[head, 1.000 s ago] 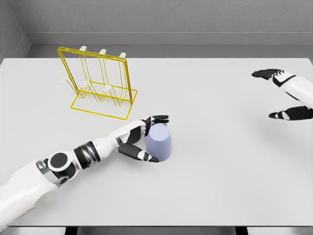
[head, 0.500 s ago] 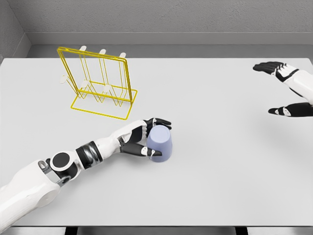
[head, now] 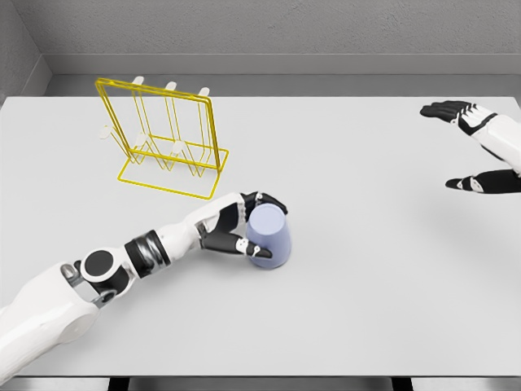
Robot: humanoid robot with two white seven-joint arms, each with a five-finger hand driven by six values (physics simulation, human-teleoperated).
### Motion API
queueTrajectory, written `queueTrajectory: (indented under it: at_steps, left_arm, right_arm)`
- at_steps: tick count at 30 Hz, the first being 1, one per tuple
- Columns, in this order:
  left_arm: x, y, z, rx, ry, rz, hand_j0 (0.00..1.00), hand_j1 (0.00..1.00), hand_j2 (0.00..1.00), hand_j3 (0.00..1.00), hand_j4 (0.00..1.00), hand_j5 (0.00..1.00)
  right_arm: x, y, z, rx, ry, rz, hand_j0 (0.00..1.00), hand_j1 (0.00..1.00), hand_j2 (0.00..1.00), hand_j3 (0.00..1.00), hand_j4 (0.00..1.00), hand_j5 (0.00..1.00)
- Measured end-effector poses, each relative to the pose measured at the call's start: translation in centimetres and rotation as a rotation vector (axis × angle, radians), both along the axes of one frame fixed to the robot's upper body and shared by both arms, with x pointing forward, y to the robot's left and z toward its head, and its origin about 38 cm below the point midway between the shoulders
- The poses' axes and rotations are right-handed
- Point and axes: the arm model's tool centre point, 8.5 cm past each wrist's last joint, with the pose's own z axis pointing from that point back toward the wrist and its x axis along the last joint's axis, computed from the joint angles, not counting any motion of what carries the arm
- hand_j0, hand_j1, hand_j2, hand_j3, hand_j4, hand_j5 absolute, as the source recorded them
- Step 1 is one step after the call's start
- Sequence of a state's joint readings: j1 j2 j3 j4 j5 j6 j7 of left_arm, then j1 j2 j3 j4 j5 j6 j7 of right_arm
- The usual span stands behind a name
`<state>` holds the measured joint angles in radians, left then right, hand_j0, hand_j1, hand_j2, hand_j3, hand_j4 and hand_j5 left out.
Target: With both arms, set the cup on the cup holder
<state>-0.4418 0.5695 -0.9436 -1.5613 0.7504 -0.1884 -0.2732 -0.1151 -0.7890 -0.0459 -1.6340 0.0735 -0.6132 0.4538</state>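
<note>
1. Cup (head: 269,238), pale lavender and upside down, stands on the white table (head: 350,269) a little left of the middle, its wider rim down on the surface.
2. The left hand (head: 241,230) wraps the cup's left side: dark fingers (head: 269,201) curl over the top edge and the thumb (head: 248,248) presses the near wall, so the hand is clamped on the cup.
3. The left arm (head: 106,273) stretches in from the lower left corner, lying low over the table.
4. The yellow wire cup holder (head: 167,138) stands upright behind and to the left of the cup, clearly apart from it, with white-tipped pegs rising from its frame.
5. The right hand (head: 472,147) shows at the far right edge, well apart from the cup, its fingers and thumb spread wide and holding nothing.
</note>
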Motion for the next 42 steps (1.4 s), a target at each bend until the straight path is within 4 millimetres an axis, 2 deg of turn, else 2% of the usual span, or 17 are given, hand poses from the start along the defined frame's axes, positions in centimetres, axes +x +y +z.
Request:
queueTrajectory:
  at_steps: [6,32,42]
  left_arm:
    - [0.1,0.2,1.9,-0.029,-0.038,-0.003,0.63,0.63,0.63,0.63,0.63,0.63]
    - [1.9,5.7,9.2,-0.039,-0.191,0.074,0.63,0.63,0.63,0.63,0.63,0.63]
    - [2.7,7.0,10.9,-0.036,-0.23,0.101,0.63,0.63,0.63,0.63,0.63,0.63]
  right_arm:
    - [0.0,0.0,0.0,0.0,0.0,0.0,1.0,1.0,1.0,1.0,1.0,1.0]
    - [0.0,0.2,-0.1,0.007,-0.001,0.003,1.0,1.0,1.0,1.0,1.0,1.0]
    - [-0.1,0.2,-0.2,0.007,0.002,0.002,1.0,1.0,1.0,1.0,1.0,1.0]
